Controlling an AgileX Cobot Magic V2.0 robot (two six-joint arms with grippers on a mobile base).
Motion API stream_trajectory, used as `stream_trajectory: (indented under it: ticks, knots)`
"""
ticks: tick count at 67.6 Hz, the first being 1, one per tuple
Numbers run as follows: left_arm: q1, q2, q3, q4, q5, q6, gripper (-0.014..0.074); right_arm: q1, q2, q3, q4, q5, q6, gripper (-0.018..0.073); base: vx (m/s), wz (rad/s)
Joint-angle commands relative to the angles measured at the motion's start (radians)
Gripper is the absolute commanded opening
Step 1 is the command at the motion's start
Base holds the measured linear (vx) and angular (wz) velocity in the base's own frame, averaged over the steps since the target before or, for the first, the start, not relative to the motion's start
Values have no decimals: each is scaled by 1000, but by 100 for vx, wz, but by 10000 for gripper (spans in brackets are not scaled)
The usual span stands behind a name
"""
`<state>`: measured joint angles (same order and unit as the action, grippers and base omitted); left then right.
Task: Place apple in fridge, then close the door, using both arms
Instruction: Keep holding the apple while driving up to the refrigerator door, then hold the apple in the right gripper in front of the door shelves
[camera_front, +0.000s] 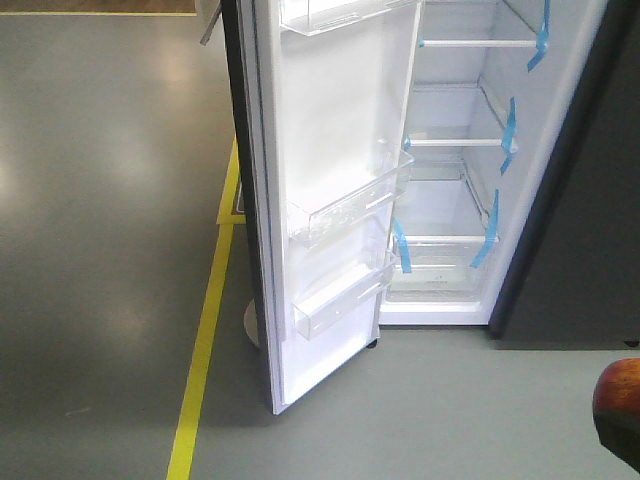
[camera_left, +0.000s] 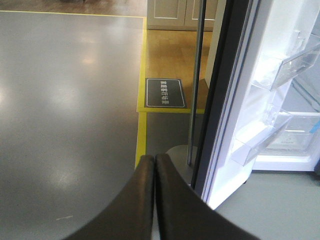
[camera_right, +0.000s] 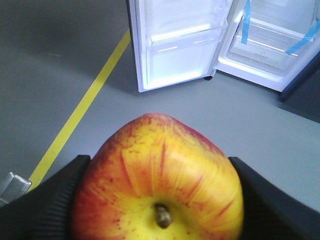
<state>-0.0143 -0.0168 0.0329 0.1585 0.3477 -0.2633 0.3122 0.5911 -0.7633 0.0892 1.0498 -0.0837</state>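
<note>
Between the pads of the right claw (camera_right: 158, 200), the apple (camera_right: 159, 165) sits clamped, stem toward the lens; the open fridge (camera_right: 267, 42) lies well apart at one o'clock. The left claw (camera_left: 154, 195), pressed together and empty, hangs nearer the door (camera_left: 227, 100), at its one o'clock.

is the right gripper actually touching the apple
Touching. The right wrist view shows the right gripper pressed against both sides of the apple, with no gap on either side.

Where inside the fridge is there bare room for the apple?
In the fridge, the middle shelf and the lower shelf are bare, each flanked by blue tape. The bins on the door are empty too. Nowhere looks crowded.
</note>
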Motion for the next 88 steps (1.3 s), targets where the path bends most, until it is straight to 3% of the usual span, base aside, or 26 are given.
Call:
stream_trajectory:
  ticks: [1,88]
  knots:
    - [-7,2,17,-4,-71,-8,-6,1,6,-27,-1,-62,-6,111,12,1]
    - [-7,2,17,-4,-71,-8,-6,1,6,-27,-1,-62,-6,111,11,0]
